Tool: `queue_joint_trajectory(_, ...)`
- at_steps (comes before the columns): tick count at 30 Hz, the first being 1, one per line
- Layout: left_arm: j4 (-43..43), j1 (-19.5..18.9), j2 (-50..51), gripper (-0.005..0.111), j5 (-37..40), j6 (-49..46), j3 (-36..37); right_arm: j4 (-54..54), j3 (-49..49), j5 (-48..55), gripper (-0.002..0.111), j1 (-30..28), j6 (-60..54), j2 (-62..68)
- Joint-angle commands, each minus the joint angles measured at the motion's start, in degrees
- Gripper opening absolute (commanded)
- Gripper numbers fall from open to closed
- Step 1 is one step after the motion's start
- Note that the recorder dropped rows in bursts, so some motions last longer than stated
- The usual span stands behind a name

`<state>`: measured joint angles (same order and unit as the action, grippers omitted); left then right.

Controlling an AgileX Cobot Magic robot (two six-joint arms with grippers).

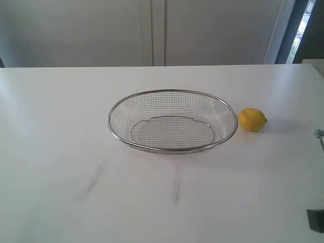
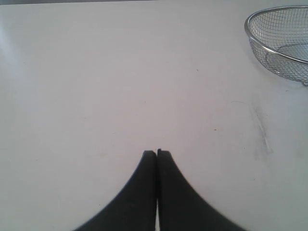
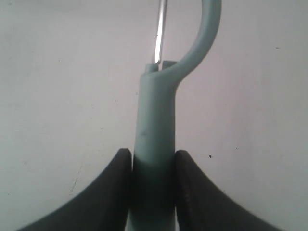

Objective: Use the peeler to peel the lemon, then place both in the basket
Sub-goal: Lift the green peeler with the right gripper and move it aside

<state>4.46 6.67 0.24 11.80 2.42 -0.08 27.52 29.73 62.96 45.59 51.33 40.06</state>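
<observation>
The silver wire-mesh basket [image 1: 117, 109] sits mid-table, and part of it shows in the left wrist view as the basket [image 2: 269, 45]. Just right of it lies the yellow lemon [image 1: 251, 120], on the table and apart from the rim. The pale teal peeler [image 3: 155, 120] is clamped by its handle in my right gripper [image 3: 153, 156], its metal blade pointing away over bare table; a sliver of the peeler [image 1: 319, 134] shows at the exterior view's right edge. My left gripper [image 2: 157, 153] is shut and empty above bare table, well away from the basket.
The white table [image 1: 61, 152] carries faint scuff marks in front of the basket. A pale wall runs behind the far edge. A dark piece of the right arm [image 1: 316, 220] pokes in at the lower right corner.
</observation>
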Motion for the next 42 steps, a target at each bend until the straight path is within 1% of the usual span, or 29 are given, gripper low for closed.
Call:
queue_joint_trajectory(1,0.03,0.26,-0.24,0.0,-0.19,0.14,0.08,1.2,-0.14,-0.3,0.0,-0.65,0.41,-0.48)
queue_joint_trajectory(7,0.03,0.26,-0.24,0.0,-0.19,0.14,0.08,1.2,-0.14,-0.3,0.0,-0.65,0.41,-0.48)
queue_joint_trajectory(13,0.16,0.26,-0.24,0.0,-3.83,0.52,0.08,1.2,-0.14,-0.3,0.0,-0.65,0.41,-0.48)
queue_joint_trajectory(15,1.76,0.26,-0.24,0.0,-7.69,0.83,0.08,1.2,-0.14,-0.3,0.0,-0.65,0.41,-0.48)
queue_joint_trajectory(17,5.3,0.26,-0.24,0.0,-13.47,2.78,0.08,1.2,-0.14,-0.3,0.0,-0.65,0.41,-0.48)
queue_joint_trajectory(20,10.63,0.26,-0.24,0.0,-23.42,8.45,0.08,1.2,-0.14,-0.3,0.0,-0.65,0.41,-0.48)
queue_joint_trajectory(22,11.15,0.26,-0.24,0.0,-27.8,14.05,0.08,1.2,-0.14,-0.3,0.0,-0.65,0.41,-0.48)
queue_joint_trajectory(25,11.15,0.26,-0.24,0.0,-32.84,19.69,0.08,1.2,-0.14,-0.3,0.0,-0.65,0.41,-0.48)
queue_joint_trajectory(29,9.93,0.26,-0.24,0.0,-36.34,25.44,0.08,1.2,-0.14,-0.4,0.0,-0.65,0.41,-0.48)
queue_joint_trajectory(31,4.16,0.26,-0.24,0.0,-33.27,29.27,-1.12,1.2,-0.14,-0.4,0.0,-0.65,0.41,-0.48)
queue_joint_trajectory(34,-11.39,0.26,2.48,0.0,-27.82,38.68,-6.92,1.2,-0.14,-0.4,0.0,-0.65,0.41,-0.48)
queue_joint_trajectory(37,-28.75,0.26,9.56,0.0,-29.94,49.16,-13.01,1.2,-0.14,-0.4,0.0,-0.65,0.41,-0.48)
queue_joint_trajectory(38,-36.63,0.26,13.68,0.0,-31.68,53.5,-15.78,1.2,-0.14,-0.4,0.0,-0.65,0.41,-0.48)
queue_joint_trajectory(39,-40.5,0.26,15.98,0.0,-32.38,56.55,-17.76,1.2,-0.14,-0.4,0.0,-0.65,0.41,-0.48)
queue_joint_trajectory(42,-58.98,0.26,28.66,0.0,-36.11,68.28,-24.83,1.2,-0.14,-0.4,0.0,-0.65,0.41,-0.48)
